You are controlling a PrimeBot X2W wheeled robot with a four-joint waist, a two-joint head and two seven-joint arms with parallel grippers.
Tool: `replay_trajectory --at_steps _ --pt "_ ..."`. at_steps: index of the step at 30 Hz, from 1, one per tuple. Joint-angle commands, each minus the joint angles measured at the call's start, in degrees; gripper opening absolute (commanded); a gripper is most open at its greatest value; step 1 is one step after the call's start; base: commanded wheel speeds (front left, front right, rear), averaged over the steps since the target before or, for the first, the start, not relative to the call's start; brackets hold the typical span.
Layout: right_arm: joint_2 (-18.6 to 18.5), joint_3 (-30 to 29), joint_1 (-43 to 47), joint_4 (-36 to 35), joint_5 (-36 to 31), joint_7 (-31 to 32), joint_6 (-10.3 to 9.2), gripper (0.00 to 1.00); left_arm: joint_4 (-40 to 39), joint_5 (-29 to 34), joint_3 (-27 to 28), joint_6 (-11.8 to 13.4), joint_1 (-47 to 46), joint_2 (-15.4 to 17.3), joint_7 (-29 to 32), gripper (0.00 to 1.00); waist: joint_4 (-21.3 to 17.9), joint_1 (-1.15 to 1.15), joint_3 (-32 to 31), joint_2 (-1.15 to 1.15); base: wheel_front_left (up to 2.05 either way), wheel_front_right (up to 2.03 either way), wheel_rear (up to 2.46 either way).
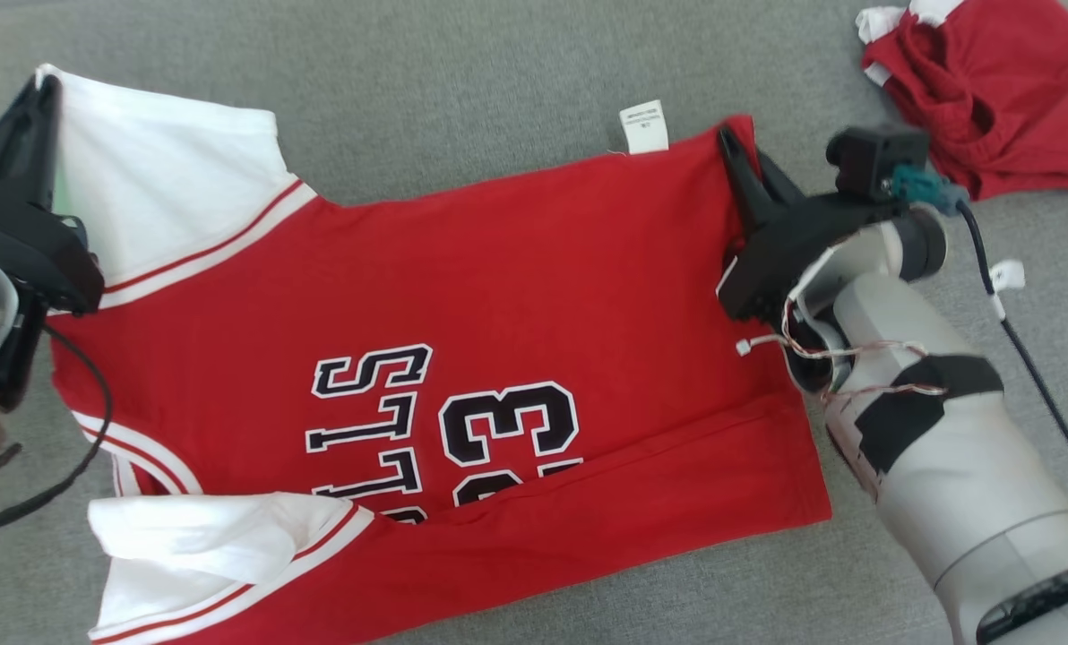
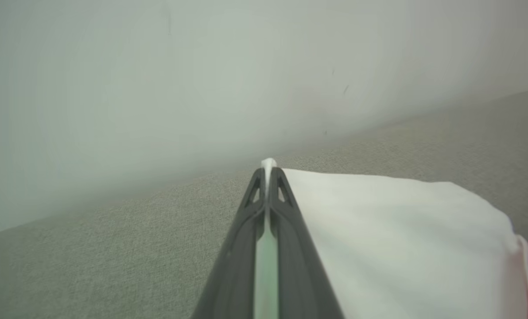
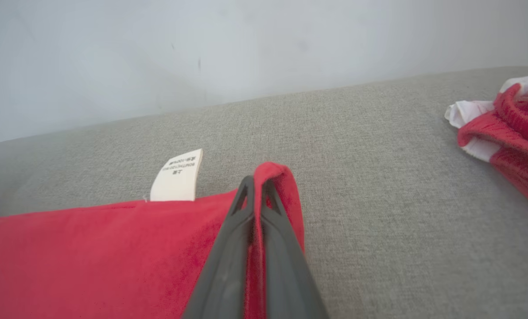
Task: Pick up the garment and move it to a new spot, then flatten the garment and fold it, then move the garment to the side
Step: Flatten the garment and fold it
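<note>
Nearest me, the red jersey (image 1: 516, 269) lies spread across the grey cushion (image 1: 462, 72), its near edge folded over the lettering. My left gripper (image 1: 43, 90) is pressed together on the corner of its white sleeve (image 1: 167, 170). My right gripper (image 1: 733, 148) pinches its red hem corner. Beyond lies a white care label (image 1: 644, 127), and farther right a crumpled red garment (image 1: 991, 90).

Red garment (image 1: 534, 269), white sleeves (image 1: 167, 170), black lettering (image 1: 507, 421); grey surface (image 1: 453, 81).

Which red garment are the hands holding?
The spread-out jersey printed 23: left hand pinches its white sleeve, right hand its red corner. The other red garment lies crumpled apart, untouched.
</note>
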Motion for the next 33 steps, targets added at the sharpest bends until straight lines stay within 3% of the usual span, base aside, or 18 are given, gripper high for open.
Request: replay_trajectory --at_steps 1,15,25,33 --pt "0.0 -0.1 1.9 0.1 1.7 0.2 -0.16 0.0 0.1 -0.7 0.0 0.1 1.1 -0.3 -0.6 0.0 0.6 0.0 -1.8 0.0 0.0 0.0 0.0" --pt "-4.3 2.4 11.1 -6.7 14.2 -1.6 -0.16 0.0 -3.1 -1.2 1.4 0.3 8.6 -1.5 -2.6 0.0 2.4 0.0 -6.9 0.0 0.0 0.0 0.0" --pt "-9.2 4.6 20.0 -12.7 20.1 -4.0 -0.16 0.0 -21.0 2.7 9.2 3.2 26.6 -2.8 -2.6 0.0 5.1 0.0 -11.3 0.0 0.0 0.0 0.0" --pt "-13.0 4.7 28.1 -18.3 24.2 -5.0 -0.16 0.0 -34.0 5.5 15.8 5.6 43.5 -6.9 -2.7 0.0 7.2 0.0 -14.1 0.0 0.0 0.0 0.0"
